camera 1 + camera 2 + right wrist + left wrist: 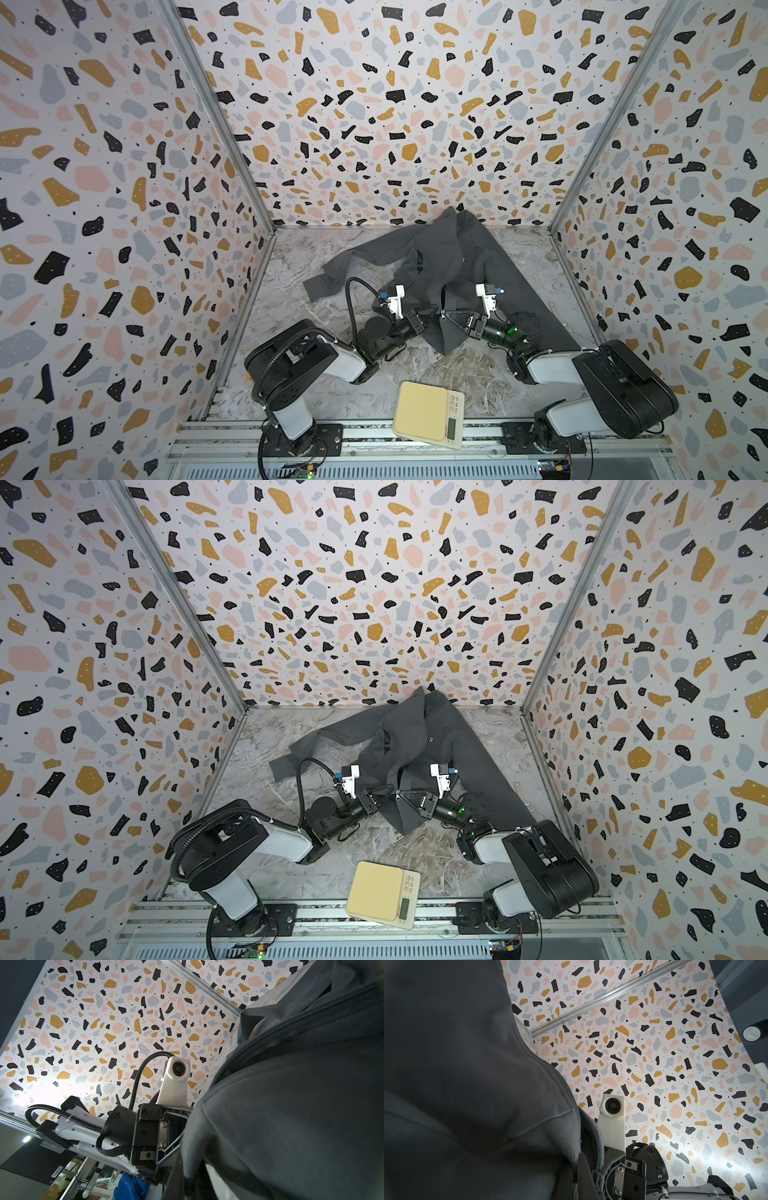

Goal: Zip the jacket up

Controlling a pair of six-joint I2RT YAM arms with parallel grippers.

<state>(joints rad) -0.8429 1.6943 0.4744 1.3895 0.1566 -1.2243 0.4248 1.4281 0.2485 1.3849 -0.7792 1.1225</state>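
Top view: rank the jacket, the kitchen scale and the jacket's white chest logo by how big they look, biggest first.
1. jacket, by far the largest
2. kitchen scale, clearly smaller
3. white chest logo, a tiny mark

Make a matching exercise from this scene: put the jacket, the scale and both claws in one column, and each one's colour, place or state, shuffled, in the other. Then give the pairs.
Column one
1. jacket
2. scale
3. left claw
4. right claw

Column two
A. cream, at the front edge of the table
B. shut on the jacket's lower front, reaching in from the right in both top views
C. dark grey, sprawled over the table's far half
D. shut on the jacket's lower front, reaching in from the left in both top views

Pairs: 1-C, 2-A, 3-D, 4-B
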